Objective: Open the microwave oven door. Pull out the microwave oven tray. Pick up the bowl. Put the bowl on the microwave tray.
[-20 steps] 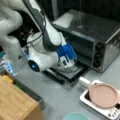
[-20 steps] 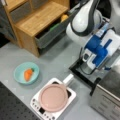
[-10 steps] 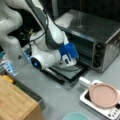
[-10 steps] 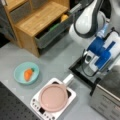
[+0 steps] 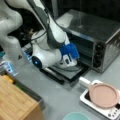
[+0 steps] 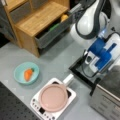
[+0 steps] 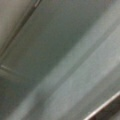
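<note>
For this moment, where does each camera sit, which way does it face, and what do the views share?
Front view: high, facing the oven's front; arm over the lowered microwave oven door, gripper at the opening.
Front view: high, steeply downward from beside the oven; bowl at its left, gripper at its right.
Wrist view: pressed close to a blurred grey surface; no fingers show.
Both front views share the arm, door and pink disc.
</note>
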You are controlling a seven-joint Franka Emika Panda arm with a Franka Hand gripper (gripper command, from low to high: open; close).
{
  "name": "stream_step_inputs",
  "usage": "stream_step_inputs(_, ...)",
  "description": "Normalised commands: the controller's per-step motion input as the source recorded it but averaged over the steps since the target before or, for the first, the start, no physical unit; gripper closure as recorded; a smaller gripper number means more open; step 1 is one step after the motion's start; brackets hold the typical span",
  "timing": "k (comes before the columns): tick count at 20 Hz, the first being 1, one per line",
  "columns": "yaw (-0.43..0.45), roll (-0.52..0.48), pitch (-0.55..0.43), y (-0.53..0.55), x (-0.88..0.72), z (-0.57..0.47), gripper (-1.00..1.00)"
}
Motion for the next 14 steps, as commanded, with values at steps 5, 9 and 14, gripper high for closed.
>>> stream_step_inputs(5,-0.205,0.063,-0.103,0.05,-0.02,-0.25,-1.00)
stream_step_inputs(9,-0.223,0.078,-0.105,0.12,-0.01,-0.25,-1.00)
stream_step_inputs(14,-0.208,0.086,-0.096,0.11,-0.03,-0.26,1.00)
